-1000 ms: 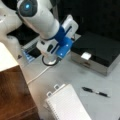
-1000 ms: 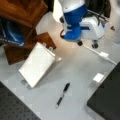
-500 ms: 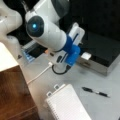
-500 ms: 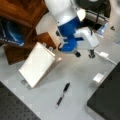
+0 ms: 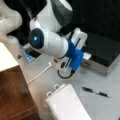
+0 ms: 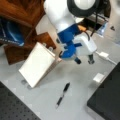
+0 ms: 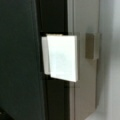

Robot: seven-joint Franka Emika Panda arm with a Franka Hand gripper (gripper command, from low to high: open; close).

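1. Change: over the last second the gripper (image 6: 84, 60) has travelled steadily toward the box (image 6: 106, 101). It now hangs above the table (image 6: 75, 105), near the box's long edge.
2. Jaws: in a front view they appear to stand apart with nothing between them. The wrist view shows no finger.
3. Block: the small white block (image 6: 99, 77) lies on the box's edge, jutting out over the table, and the gripper has not reached it. It has not shifted in the last second. In a front view it shows only partly past the gripper, against the box's silver rim (image 5: 86, 56).
4. Wrist view: the block (image 7: 62, 58) fills the middle, lying across the box's dark edge. My judgement is that the camera is now lined up on it.
5. Meaning: the approach looks close to complete, but no contact is visible.
6. Unchanged items: the pen (image 6: 63, 94) lies farther out from the box, and the pad (image 6: 37, 63) lies beyond the pen. The cable (image 5: 40, 73) runs across the table away from the box.
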